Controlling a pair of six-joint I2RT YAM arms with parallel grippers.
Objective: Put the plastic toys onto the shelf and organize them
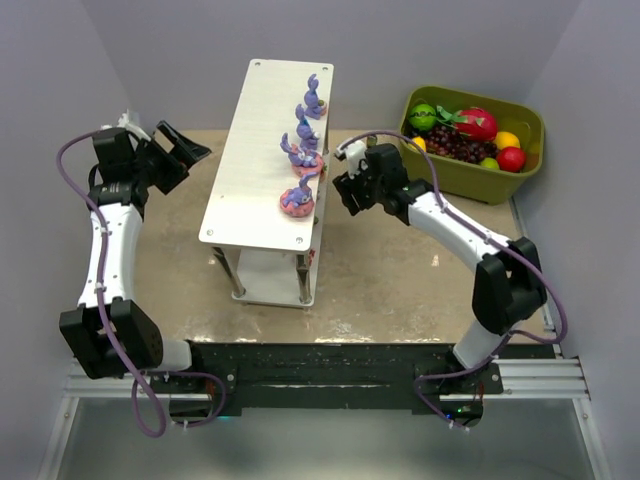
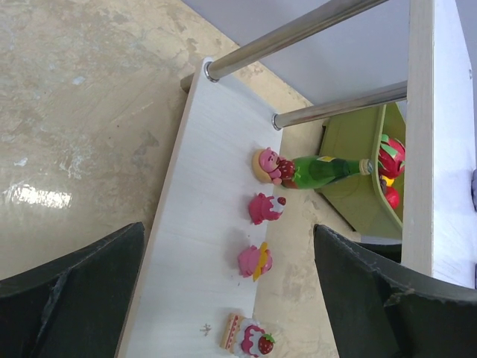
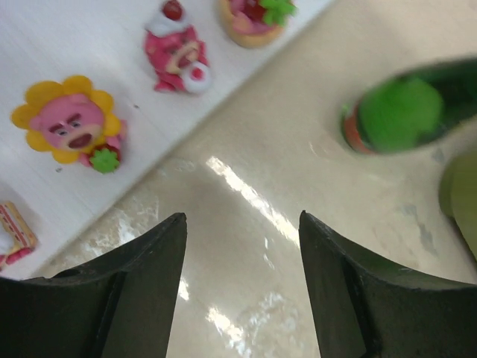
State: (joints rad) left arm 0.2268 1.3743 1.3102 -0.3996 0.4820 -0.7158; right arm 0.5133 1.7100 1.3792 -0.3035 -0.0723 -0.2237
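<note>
The shelf (image 1: 255,150) stands mid-table, with a pale top board and a white lower tier (image 2: 201,224). Purple bunnies on pink bases stand in a row along the top board's right edge, from one at the back (image 1: 313,100) to one near the front (image 1: 297,200). On the lower tier are small pink toys: a sunflower bear (image 3: 68,123), a strawberry-hat bear (image 3: 177,52), a tart (image 3: 253,19) and a cake slice (image 2: 246,335). My left gripper (image 1: 185,150) is open and empty, left of the shelf, facing the lower tier (image 2: 229,231). My right gripper (image 1: 345,190) is open and empty, right of the shelf, over bare table (image 3: 242,220).
An olive-green bin (image 1: 470,170) of larger fruits sits at the back right. A dark green bottle (image 3: 406,108) stands on the table between the shelf and the bin, and also shows in the left wrist view (image 2: 320,170). Thin metal legs (image 2: 298,30) hold up the top board.
</note>
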